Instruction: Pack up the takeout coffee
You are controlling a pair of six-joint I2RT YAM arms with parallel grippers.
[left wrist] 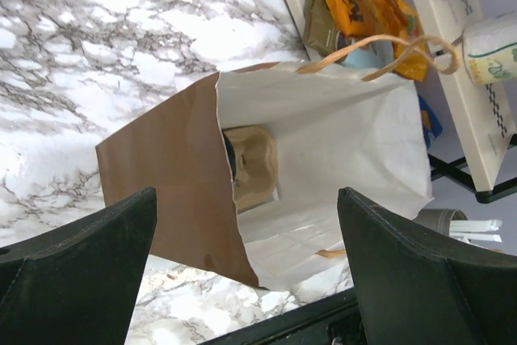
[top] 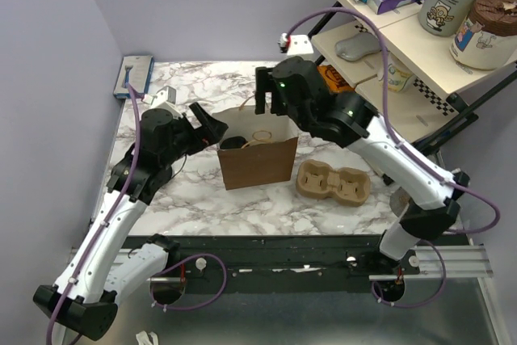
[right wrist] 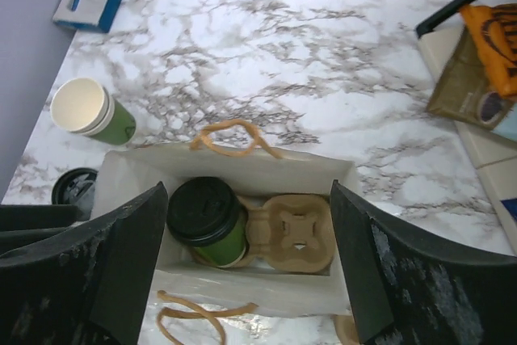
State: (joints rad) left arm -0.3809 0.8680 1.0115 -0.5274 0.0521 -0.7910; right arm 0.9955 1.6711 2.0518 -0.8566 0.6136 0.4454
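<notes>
Takeout coffee (right wrist: pixel 206 220) is sitting upright inside the paper bag (right wrist: pixel 266 169), black lid on, at the left end of a pulp tray (right wrist: pixel 295 232); right gripper (right wrist: pixel 250 268) is hovering over the bag mouth, jaws wide, holding nothing; left gripper (left wrist: pixel 246 260) is gaping wide beside the bag, empty; lidless green cup (right wrist: pixel 93 111) is standing on the surface (right wrist: pixel 242 54) near the bag.

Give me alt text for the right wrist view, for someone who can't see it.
Seen from above, the takeout coffee sits in a pulp tray inside an open paper bag, with the right tool open above, holding nothing. A lidless green cup stands on the marble table beyond.
</notes>
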